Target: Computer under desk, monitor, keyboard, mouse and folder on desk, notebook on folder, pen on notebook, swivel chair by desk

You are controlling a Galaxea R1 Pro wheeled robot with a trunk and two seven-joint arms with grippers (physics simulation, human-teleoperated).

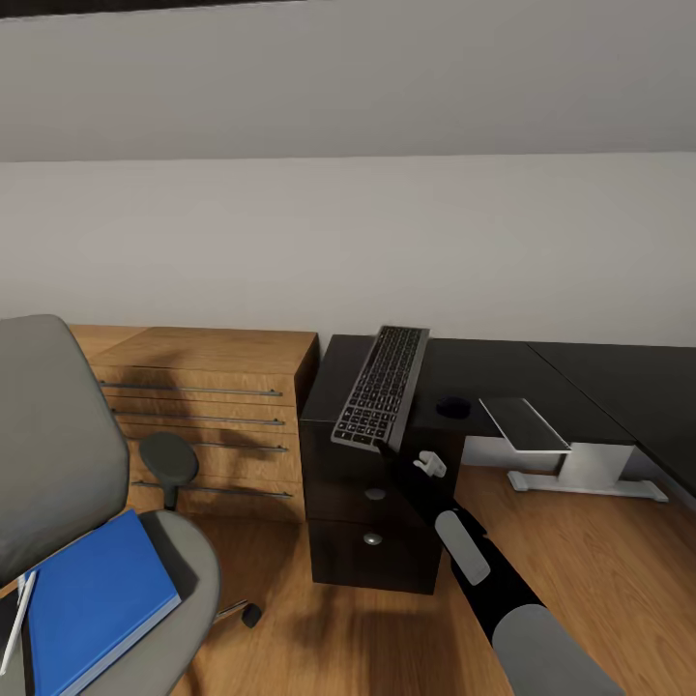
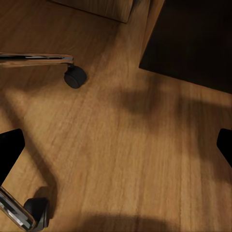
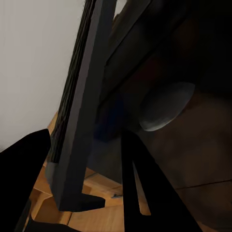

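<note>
Counter (image 1: 541, 372), black-topped, fills the head view from 12 to 3 o'clock, its dark drawer unit (image 1: 372, 503) below the keyboard (image 1: 382, 385), which overhangs the front edge with a black mouse (image 1: 452, 407) just beside it at 3 o'clock. Swivel chair (image 1: 58, 454) at 8 o'clock holds the blue folder (image 1: 92, 599) on its seat, a pen (image 1: 17, 619) along the folder's 9 o'clock edge. The right gripper (image 3: 87, 159) is clamped on the keyboard's near end; the left gripper (image 2: 116, 145) hangs with fingers apart over the wood floor (image 2: 121, 145).
</note>
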